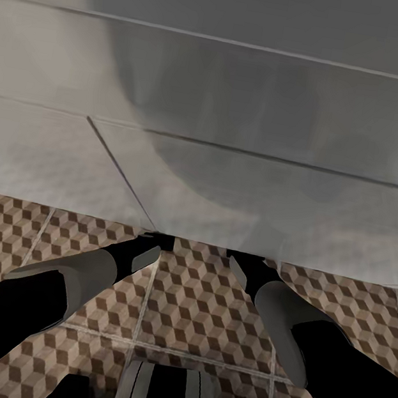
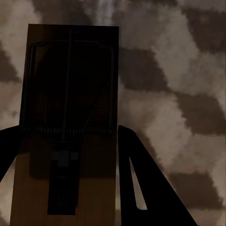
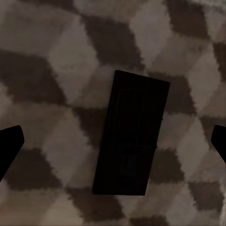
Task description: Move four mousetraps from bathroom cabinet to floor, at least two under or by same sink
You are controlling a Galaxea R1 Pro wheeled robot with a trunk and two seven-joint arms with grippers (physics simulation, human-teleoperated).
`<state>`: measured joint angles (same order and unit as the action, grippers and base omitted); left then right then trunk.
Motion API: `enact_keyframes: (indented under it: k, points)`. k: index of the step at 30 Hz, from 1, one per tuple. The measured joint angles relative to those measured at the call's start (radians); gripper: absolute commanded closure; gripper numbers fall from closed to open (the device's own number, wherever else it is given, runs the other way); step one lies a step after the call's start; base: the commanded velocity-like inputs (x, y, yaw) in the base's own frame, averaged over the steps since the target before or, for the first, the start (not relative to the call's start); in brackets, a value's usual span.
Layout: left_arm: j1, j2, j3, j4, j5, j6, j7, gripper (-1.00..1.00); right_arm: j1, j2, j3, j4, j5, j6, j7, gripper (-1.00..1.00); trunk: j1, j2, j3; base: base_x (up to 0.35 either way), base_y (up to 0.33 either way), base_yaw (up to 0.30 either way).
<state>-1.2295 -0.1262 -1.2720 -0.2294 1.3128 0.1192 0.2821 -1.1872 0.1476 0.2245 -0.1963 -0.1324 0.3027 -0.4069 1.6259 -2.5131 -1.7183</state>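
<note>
Grey-and-black rounded arms [image 1: 47, 290], black wedge-shaped fingers [image 2: 146, 188].

Head view looks steeply down, close to panelled surface; both wrist views face, apparently close, cube-patterned floor [image 3: 56, 70].

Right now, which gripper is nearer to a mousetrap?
Left. The left gripper has a mousetrap between its fingers; the right gripper is open, apart from the mousetrap lying on the floor.

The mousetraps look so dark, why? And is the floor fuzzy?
Left wrist view: the mousetrap sits in shadow, its top part nearly black, and the floor pattern is blurry. Right wrist view: the other mousetrap is almost black on soft, smeared tiles. Head view: the panelled surface ahead is dim and grainy.
</note>
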Motion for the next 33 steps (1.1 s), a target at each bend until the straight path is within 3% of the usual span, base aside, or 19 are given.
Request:
enact_keyframes:
  k: [15, 23, 33]
  points:
    - [0.000, -0.002, 0.000, 0.000, 0.000, 0.001, -0.001, 1.00, 0.000, 0.000, 0.000, 0.000, 0.000, 0.000, 0.000, -1.00, 0.000, 0.000, 0.000, 0.000, 0.000, 0.103]
    - [0.000, -0.003, 0.000, 0.001, -0.001, 0.009, -0.064, 1.00, 0.000, 0.000, 0.000, 0.000, 0.000, 0.000, 0.000, -1.00, 0.000, 0.000, 0.000, 0.000, 0.000, 0.004]
    - [0.000, -0.006, 0.000, 0.000, -0.003, 0.010, -0.079, 1.00, 0.000, 0.000, 0.000, 0.000, 0.000, 0.000, 0.000, -1.00, 0.000, 0.000, 0.000, 0.000, 0.000, 0.000]
